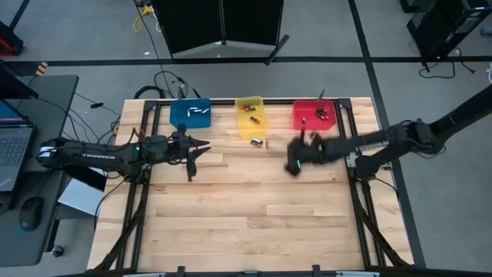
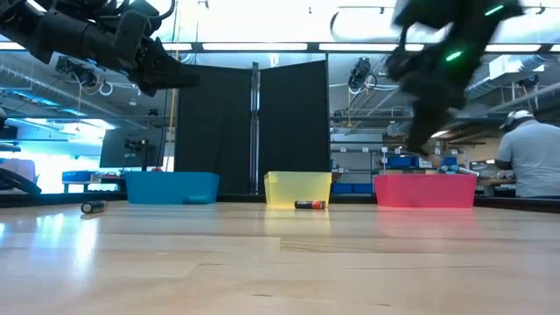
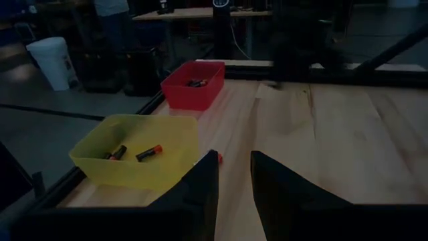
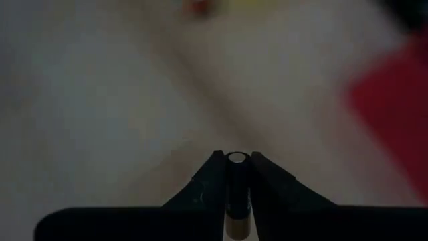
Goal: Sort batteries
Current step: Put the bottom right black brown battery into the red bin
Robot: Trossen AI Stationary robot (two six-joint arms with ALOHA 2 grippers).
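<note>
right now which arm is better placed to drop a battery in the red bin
Right. The right pincer is already shut on a battery and hangs just in front of the red bin. The left pincer is open and empty, over by the blue bin.

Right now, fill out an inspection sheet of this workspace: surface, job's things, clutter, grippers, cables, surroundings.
Surface: wooden table, mostly bare boards on a dark frame.
Job's things: blue bin, yellow bin and red bin in a row along the far edge, each with batteries inside; one loose battery lies in front of the yellow bin, another near the blue bin.
Clutter: nothing seen on the table.
Grippers: left gripper open, empty, raised near the blue bin; right gripper shut on a held battery, raised in front of the red bin.
Cables: loose cables on the floor behind the table.
Surroundings: laptop on a side desk; a person seated in the background.
</note>
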